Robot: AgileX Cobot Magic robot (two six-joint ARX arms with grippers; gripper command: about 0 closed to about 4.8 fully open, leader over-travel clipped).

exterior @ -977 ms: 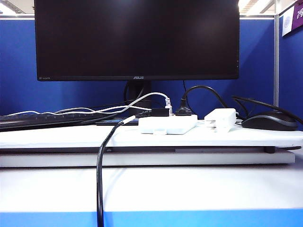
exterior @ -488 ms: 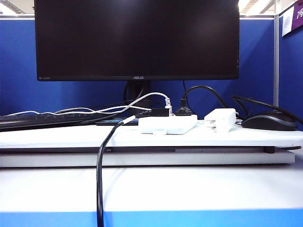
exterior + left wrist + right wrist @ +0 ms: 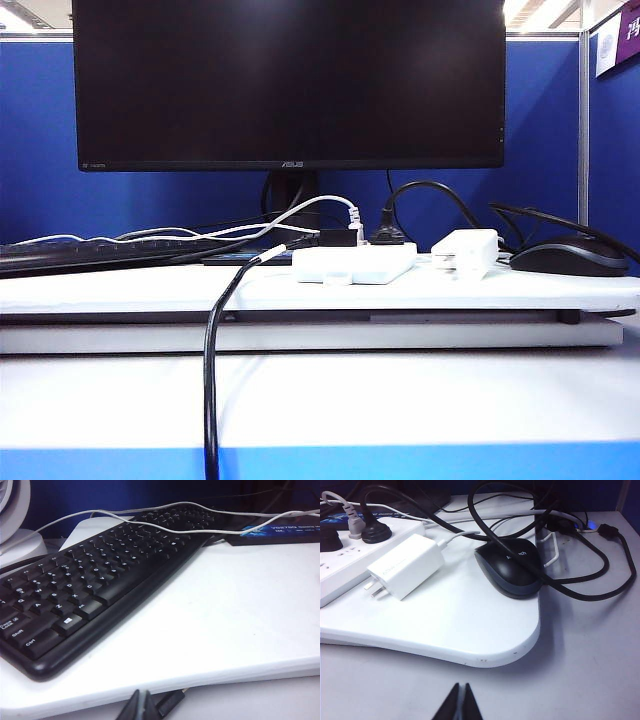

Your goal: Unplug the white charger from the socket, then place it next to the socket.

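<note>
Unplugged charger (image 3: 407,565) lies beside socket (image 3: 340,562), mouse (image 3: 512,567) and cables near; left gripper (image 3: 142,707) and right gripper (image 3: 458,704) closed, empty, below the board's edge.

On your white tabletop (image 3: 120,290) lie the socket (image 3: 352,264), white charger (image 3: 465,250), keyboard (image 3: 95,575) and mouse (image 3: 512,567).

The white charger (image 3: 407,565) looked like smooth, faintly glossy plastic with metal prongs. The mouse (image 3: 512,567) looked matt black plastic.
</note>
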